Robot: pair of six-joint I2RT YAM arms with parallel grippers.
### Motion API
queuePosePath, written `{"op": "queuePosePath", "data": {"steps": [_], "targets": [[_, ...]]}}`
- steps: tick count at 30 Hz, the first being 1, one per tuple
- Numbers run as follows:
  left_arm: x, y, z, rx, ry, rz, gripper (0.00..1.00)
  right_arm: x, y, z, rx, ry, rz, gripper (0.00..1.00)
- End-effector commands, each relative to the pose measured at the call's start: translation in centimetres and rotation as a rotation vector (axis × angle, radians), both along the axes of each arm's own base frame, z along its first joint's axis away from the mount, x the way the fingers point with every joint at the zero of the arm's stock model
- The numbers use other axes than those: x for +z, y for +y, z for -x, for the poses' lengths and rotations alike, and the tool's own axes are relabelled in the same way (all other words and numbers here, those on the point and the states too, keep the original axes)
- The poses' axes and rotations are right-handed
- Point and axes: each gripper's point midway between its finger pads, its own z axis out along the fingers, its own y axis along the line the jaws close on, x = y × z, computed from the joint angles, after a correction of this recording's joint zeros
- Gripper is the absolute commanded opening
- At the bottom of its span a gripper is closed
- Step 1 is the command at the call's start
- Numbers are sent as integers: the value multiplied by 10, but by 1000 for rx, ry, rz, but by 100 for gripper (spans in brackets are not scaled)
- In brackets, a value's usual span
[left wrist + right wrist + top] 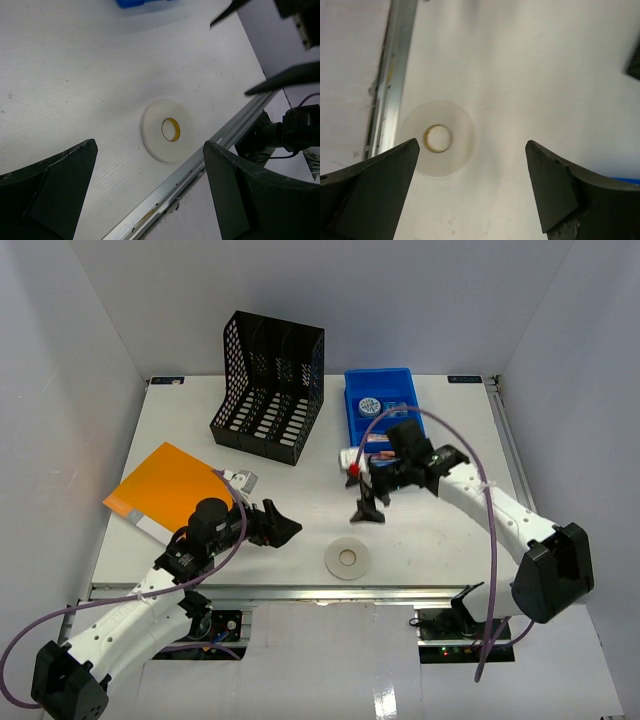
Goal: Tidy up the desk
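The desk (pixel 430 530) is a white tabletop with metal rails. A white tape roll (pixel 348 558) lies flat near its front edge; it also shows in the left wrist view (pixel 169 130) and the right wrist view (pixel 437 139). My left gripper (pixel 285 524) is open and empty, just left of the roll, which lies ahead of its jaws (pixel 150 145). My right gripper (pixel 370 508) is open and empty, hanging above the desk just behind the roll, which sits ahead of its jaws, a little to the left.
A black mesh file rack (pixel 268 390) stands at the back. A blue tray (pixel 355 412) holding small items is to its right. An orange folder (pixel 165 490) lies at the left.
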Motion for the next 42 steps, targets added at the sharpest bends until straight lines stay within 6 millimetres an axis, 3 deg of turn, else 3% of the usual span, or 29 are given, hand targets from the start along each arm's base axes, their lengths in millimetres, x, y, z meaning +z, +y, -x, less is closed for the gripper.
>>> {"op": "queuePosePath", "data": {"steps": [1, 6, 12, 28, 35, 42], "targets": [[-10, -11, 8, -58, 65, 33, 98, -66, -18, 55, 126, 0, 140, 94], [-29, -12, 12, -48, 141, 32, 98, -96, -4, 61, 53, -16, 243, 97], [-35, -11, 18, -34, 174, 51, 98, -106, 13, 33, -82, -9, 292, 99], [-48, -9, 26, -28, 214, 62, 98, -148, 15, 15, -148, -11, 398, 99], [-49, -10, 28, -38, 208, 87, 98, -166, 9, 16, -159, -17, 441, 83], [-50, -13, 30, -50, 213, 116, 98, -181, 1, 21, -152, 4, 481, 55]]}}
